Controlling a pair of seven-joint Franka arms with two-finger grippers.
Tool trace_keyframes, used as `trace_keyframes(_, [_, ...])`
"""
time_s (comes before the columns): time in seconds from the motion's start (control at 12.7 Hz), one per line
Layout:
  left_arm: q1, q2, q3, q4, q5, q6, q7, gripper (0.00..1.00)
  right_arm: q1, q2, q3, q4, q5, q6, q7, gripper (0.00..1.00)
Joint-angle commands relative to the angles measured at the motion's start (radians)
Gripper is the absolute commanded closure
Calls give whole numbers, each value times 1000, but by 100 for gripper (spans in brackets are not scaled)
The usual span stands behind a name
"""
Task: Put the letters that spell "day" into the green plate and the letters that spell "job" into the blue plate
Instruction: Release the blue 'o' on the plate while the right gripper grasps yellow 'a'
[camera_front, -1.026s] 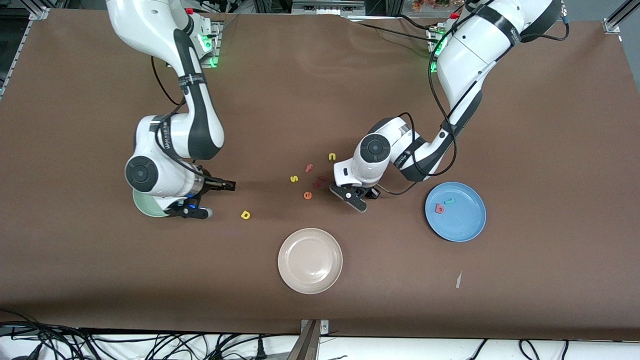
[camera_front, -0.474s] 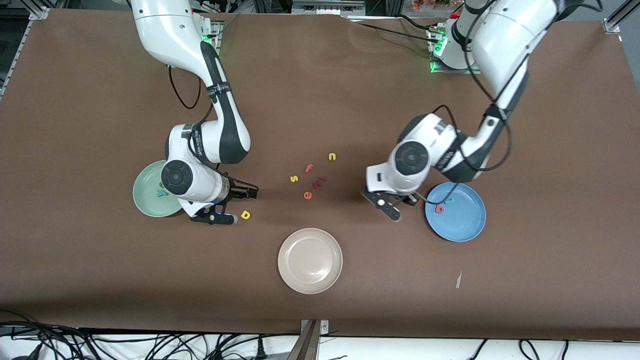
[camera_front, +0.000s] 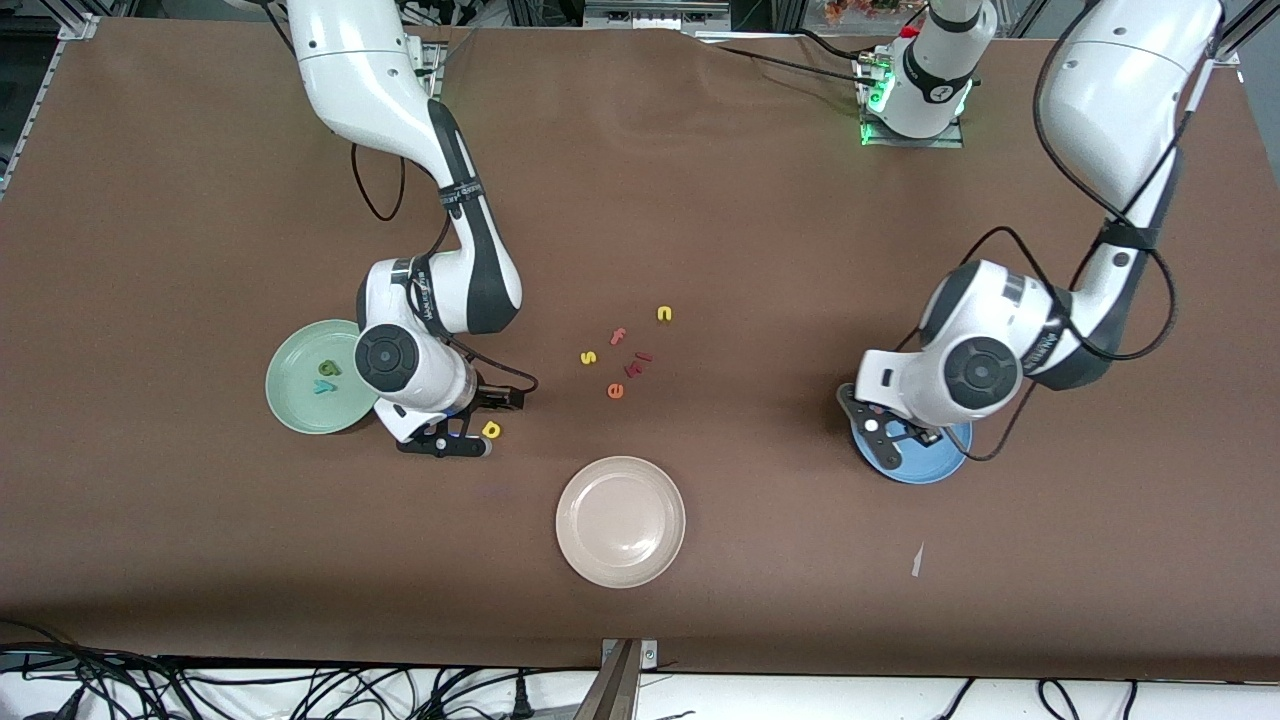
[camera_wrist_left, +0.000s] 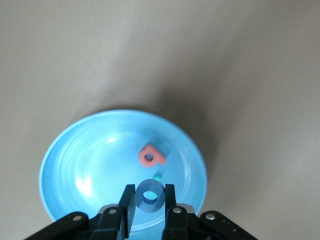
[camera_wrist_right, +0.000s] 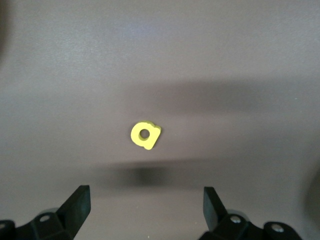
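Observation:
My left gripper (camera_wrist_left: 150, 201) is shut on the blue ring "o" (camera_wrist_left: 150, 195) and hangs over the blue plate (camera_wrist_left: 75, 160), which the left hand mostly covers in the front view (camera_front: 930, 467). In that plate lie the coral "b" (camera_wrist_left: 151, 156) and a bit of the teal "j" (camera_wrist_left: 157, 177). My right gripper (camera_front: 480, 423) stands open low over the table, with the yellow "d" (camera_front: 491, 429) just ahead of its fingers (camera_wrist_right: 80, 201), apart from them (camera_wrist_right: 145, 135). The green plate (camera_front: 290, 405) holds the dark green "a" (camera_front: 328, 368) and the teal "y" (camera_front: 322, 387).
A beige plate (camera_front: 620, 520) sits nearer the front camera, mid-table. Loose letters lie in the middle: yellow "s" (camera_front: 588, 357), yellow "n" (camera_front: 664, 313), reddish "f" (camera_front: 618, 336), dark red pieces (camera_front: 638, 364), orange "e" (camera_front: 615, 391). A white scrap (camera_front: 917, 560) lies near the front edge.
The left arm swung from the loose letters to over the blue plate, its gripper staying shut. The right arm moved off the green plate toward the yellow "d", uncovering the "a" and "y".

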Motion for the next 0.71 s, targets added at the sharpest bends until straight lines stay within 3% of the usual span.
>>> trace_keyframes(0.0, [36,3,-5,-12,54,12,114,89,5,43,-8,35,-46,31,50,0])
trace_keyframes(0.24, [56,15,-5,-13,71,47,174,88,-2,71,-5,41,-43,105,37,0])
trace_keyframes(0.63, [86,56,-3,-15,73,138,287,87,-13,152,4,169,-34,99,49,0])
